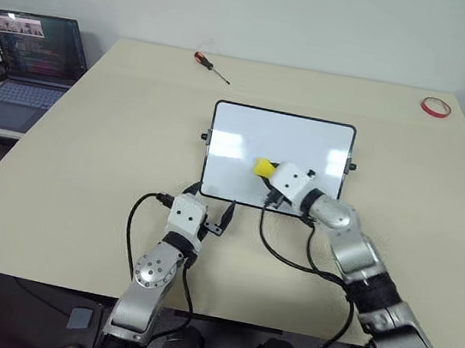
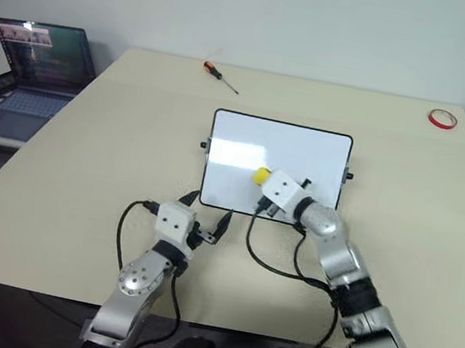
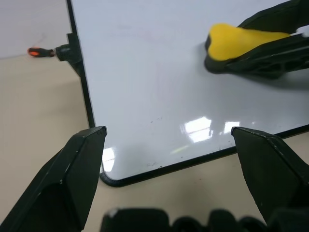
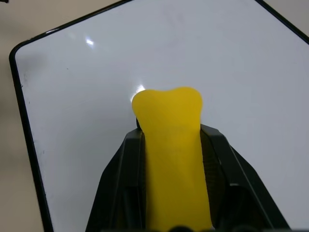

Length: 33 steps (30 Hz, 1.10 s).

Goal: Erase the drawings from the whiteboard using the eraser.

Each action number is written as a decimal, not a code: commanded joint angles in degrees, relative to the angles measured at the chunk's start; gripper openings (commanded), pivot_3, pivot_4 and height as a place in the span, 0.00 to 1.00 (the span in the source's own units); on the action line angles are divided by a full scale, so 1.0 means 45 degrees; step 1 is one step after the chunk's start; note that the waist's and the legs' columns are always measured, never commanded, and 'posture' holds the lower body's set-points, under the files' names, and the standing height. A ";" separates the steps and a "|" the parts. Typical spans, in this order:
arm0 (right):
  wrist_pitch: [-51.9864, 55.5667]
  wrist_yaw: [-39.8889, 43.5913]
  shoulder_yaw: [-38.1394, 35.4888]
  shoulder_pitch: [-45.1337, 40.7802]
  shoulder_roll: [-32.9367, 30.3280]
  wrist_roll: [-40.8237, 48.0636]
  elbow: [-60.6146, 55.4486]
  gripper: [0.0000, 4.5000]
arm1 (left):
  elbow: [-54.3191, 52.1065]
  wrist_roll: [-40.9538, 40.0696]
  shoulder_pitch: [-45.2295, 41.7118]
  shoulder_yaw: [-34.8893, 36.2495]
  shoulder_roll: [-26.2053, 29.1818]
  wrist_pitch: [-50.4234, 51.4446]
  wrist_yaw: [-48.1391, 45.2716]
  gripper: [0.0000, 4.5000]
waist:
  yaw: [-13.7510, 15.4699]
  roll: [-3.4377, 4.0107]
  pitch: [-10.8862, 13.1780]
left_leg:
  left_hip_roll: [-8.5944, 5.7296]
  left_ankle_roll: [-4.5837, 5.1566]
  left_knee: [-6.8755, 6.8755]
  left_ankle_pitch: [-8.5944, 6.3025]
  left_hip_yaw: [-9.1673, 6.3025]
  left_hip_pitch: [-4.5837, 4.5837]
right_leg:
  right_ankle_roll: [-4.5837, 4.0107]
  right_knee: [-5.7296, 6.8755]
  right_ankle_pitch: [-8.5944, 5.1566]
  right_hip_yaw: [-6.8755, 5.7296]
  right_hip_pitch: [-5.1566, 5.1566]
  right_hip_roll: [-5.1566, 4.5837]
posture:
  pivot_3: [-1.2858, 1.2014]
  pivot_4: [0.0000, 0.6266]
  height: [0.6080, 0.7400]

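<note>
While right fingers (image 4: 171,159) clamp the eraser (image 4: 171,145), long axis along them, pointing over whiteboard (image 1: 247,128), left fingers (image 3: 82,164) spread.

Head pair overlooks table; wrist cams close over whiteboard (image 1: 279,150).

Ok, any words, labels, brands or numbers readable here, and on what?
None can be read.
Laptop screen: shows content, too small and blurred to read.
Whiteboard, eraser, screwdriver, tape ring: no lettering visible.
</note>
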 commanded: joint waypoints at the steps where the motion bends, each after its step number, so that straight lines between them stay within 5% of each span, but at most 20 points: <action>1: 0.2156 0.0189 -0.1138 0.0730 -0.0493 0.0252 -0.3258 0.27 | -0.0196 -0.0780 -0.0926 -0.0128 0.0273 0.0048 -0.1162 1.00 | 0.0003 -0.0007 0.0005 | 0.0002 -0.0002 0.0001 0.0001 0.0002 -0.0027 | 0.0000 0.0004 0.0002 0.0011 -0.0039 0.0001 | 0.52 0.24 1.00; 16: 0.9315 -0.0825 -0.5654 0.5150 -0.1649 0.0302 -0.9347 0.27 | 0.3022 -0.3110 -0.4662 -0.1969 0.0452 0.0250 -0.7817 1.00 | -0.0075 -0.0043 0.0027 | -0.0013 -0.0004 -0.0009 0.0000 0.0081 -0.0035 | 0.0020 0.0001 -0.0010 0.0016 -0.0072 0.0014 | 0.52 0.24 1.00; 23: 1.1447 -0.1546 -0.7342 0.5644 -0.0591 0.0881 -0.9411 0.27 | 0.4944 -0.2982 -0.6050 -0.3118 0.0121 -0.0477 -1.0698 1.00 | -0.0088 -0.0044 0.0028 | -0.0015 0.0001 -0.0006 0.0001 0.0097 -0.0031 | 0.0019 0.0011 -0.0010 0.0010 -0.0071 0.0043 | 0.52 0.24 1.00; 33: 1.1722 -0.2484 -0.7987 0.5731 0.0363 0.1775 -0.8831 0.27 | 0.6903 -0.2373 -0.6995 -0.3144 -0.0471 -0.1783 -1.1171 1.00 | -0.0113 -0.0044 0.0027 | -0.0024 0.0008 0.0003 -0.0001 0.0103 -0.0032 | 0.0020 0.0020 -0.0010 0.0020 -0.0069 0.0057 | 0.52 0.24 1.00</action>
